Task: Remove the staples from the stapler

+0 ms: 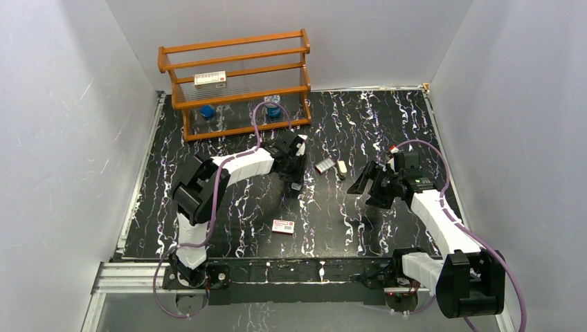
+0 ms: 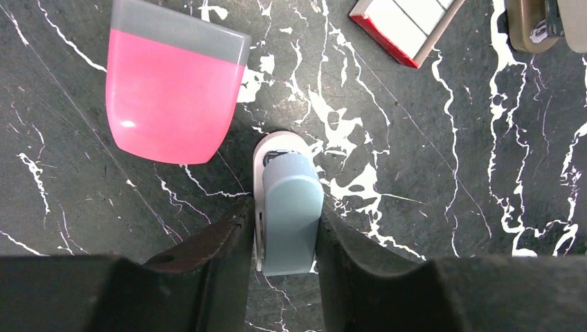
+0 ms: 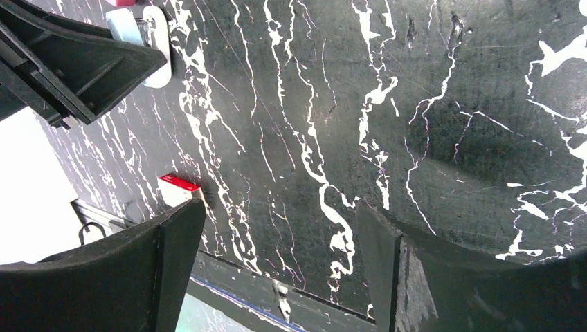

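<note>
Top view: an orange wooden rack (image 1: 235, 76) holds one flat white red-labelled box (image 1: 210, 80) and, lower down, two small blue objects (image 1: 207, 111). Two similar boxes (image 1: 282, 226) lie on the black marbled counter (image 1: 387, 117).

Left wrist: the left tool (image 2: 287, 207) is closed against both sides of the small light-blue stapler (image 2: 291, 183), which has a pale base and lies on the counter just beside one pink block (image 2: 173, 97).

Right wrist: the right tool (image 3: 280, 207) is spread wide and holds nothing.

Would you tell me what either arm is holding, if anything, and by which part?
The left gripper pinches the small light-blue stapler across its two long sides; the right gripper is open and holds nothing.
</note>
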